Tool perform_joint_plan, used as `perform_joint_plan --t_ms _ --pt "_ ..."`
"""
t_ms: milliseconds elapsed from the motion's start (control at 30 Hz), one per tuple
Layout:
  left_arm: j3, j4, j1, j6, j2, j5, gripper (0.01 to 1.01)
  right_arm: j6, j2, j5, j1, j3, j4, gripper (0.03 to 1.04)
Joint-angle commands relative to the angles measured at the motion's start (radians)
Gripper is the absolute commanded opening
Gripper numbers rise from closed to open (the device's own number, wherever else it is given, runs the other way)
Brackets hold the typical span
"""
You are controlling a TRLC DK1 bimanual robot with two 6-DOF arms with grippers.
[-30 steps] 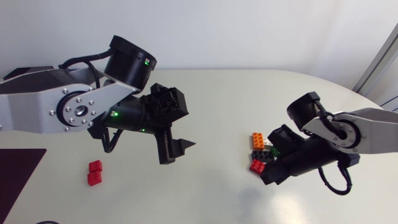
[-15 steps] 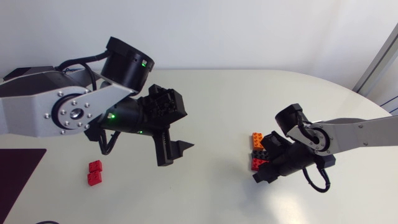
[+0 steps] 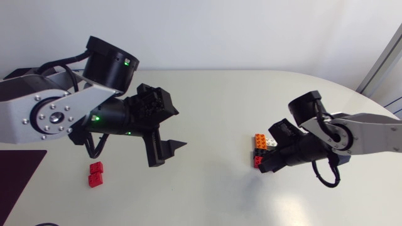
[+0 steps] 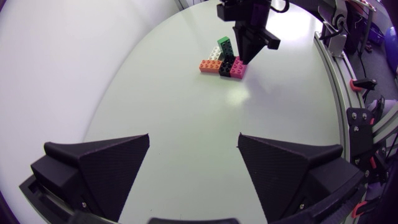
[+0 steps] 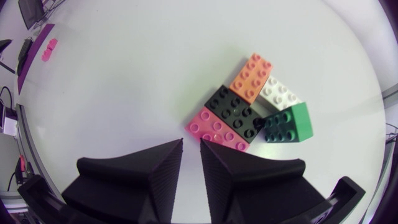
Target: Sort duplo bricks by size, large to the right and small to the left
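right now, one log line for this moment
left jaws open, empty | right jaws shut, beside brick pile | two red bricks at table's left

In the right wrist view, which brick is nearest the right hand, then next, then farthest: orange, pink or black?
1. The pink brick, just ahead of the right hand.
2. The black brick, behind it.
3. The orange brick, farthest back.

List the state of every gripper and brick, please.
left gripper: open, empty.
right gripper: shut, empty, just short of the pink brick.
orange brick: flat, studs up, against the black brick.
black brick: flat, studs up.
pink brick: flat, studs up, against the black brick.
white brick: flat, partly hidden by the green brick.
green brick: studs sideways, sitting higher.
small red bricks: two, touching, far from the others.
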Motion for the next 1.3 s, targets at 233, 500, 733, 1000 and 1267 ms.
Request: perform_joint_plan --t_ms 233,500,733,1000,1267 --pt "-0.102 -0.005 0.108 -0.07 -0.133 0.002 0.989 0.03 -0.251 0.021 0.011 -0.052 -0.044 0.28" --pt "-0.203 0.038 0.29 -0.094 -0.213 0.002 0.989 0.046 -0.36 0.075 -0.008 -0.049 -0.058 0.32" --pt "-0.32 0.044 0.43 -0.122 -0.354 0.002 0.989 0.059 -0.501 0.138 -0.054 -0.075 -0.052 0.32" --pt "-0.412 0.058 0.608 -0.193 -0.399 -0.011 0.989 0.07 -0.589 0.224 -0.091 -0.139 -0.002 0.32" --pt "-0.489 0.058 0.723 -0.235 -0.524 -0.011 0.989 0.039 -0.698 0.242 -0.188 -0.17 0.033 0.32"
